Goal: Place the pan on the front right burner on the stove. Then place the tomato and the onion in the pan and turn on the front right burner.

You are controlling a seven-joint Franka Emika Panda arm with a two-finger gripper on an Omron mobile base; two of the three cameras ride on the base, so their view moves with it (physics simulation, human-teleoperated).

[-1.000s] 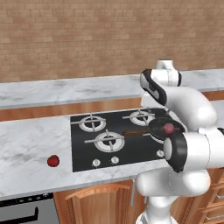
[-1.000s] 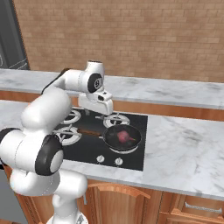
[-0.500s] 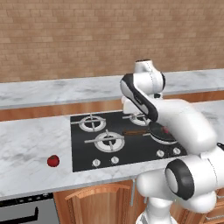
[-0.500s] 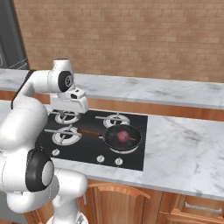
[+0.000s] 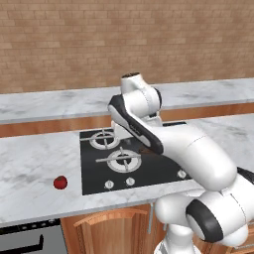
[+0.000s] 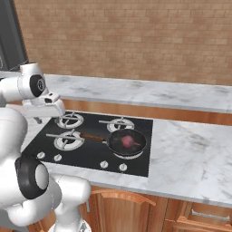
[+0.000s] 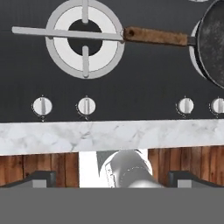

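Sitting on the stove's (image 6: 90,149) front right burner (image 6: 128,152), the pan (image 6: 126,141) holds the onion (image 6: 128,141), its wooden handle pointing left. Left of the stove, the tomato (image 5: 60,182) lies on the counter (image 5: 34,168). Above the stove's left half, the claw (image 6: 43,118) hangs spread apart, empty.

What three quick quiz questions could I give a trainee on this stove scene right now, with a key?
1. True or false: the pan sits on the front right burner.
2. Which item lies in the pan: A tomato, B onion, C nothing?
3. Where is the tomato?

Key
1. True.
2. B, the onion.
3. On the counter, left of the stove, apart from it. The gripper is open and holds nothing.
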